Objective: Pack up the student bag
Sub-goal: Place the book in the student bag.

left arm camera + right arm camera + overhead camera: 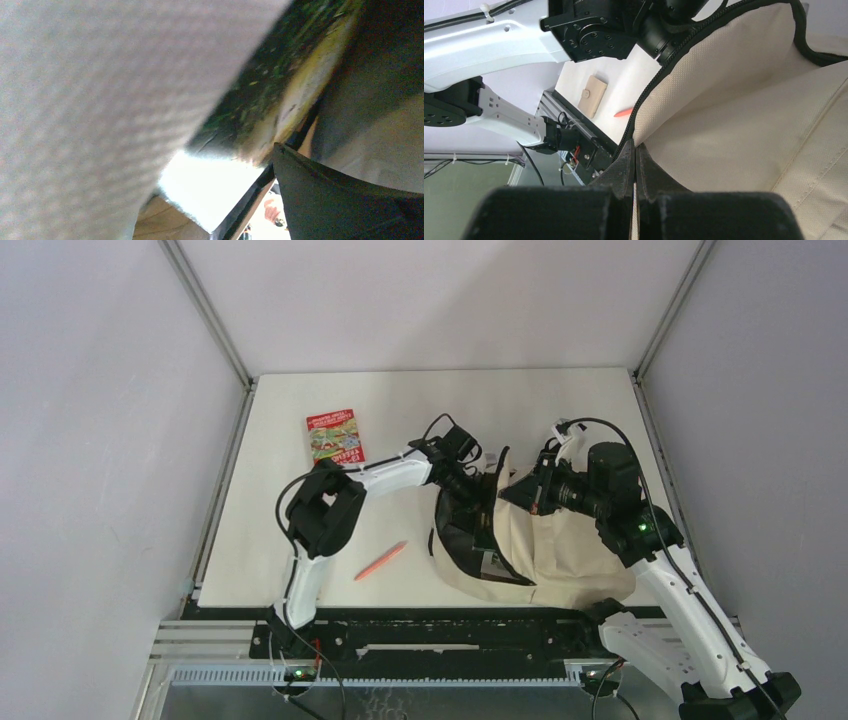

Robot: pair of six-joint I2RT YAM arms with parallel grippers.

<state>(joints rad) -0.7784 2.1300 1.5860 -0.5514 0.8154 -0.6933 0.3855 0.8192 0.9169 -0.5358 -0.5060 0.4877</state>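
The student bag (pixel 565 545), cream canvas with black zippers, lies at centre right with its dark-lined mouth (pixel 455 530) facing left. My left gripper (pixel 480 505) reaches inside that mouth. In the left wrist view only one dark finger (pixel 340 200) shows, far to the right, so the jaws are open. Beside it lies a book (pixel 270 95) with a green and yellow cover and white page edges, with nothing gripping it. My right gripper (pixel 634 150) is shut on the bag's zippered upper flap (pixel 724 75), holding the edge raised.
A red book (pixel 335 436) lies on the table at the back left. An orange pen (pixel 380 561) lies near the front edge, left of the bag. A small beige case (pixel 592 96) lies close to the pen (pixel 624 111).
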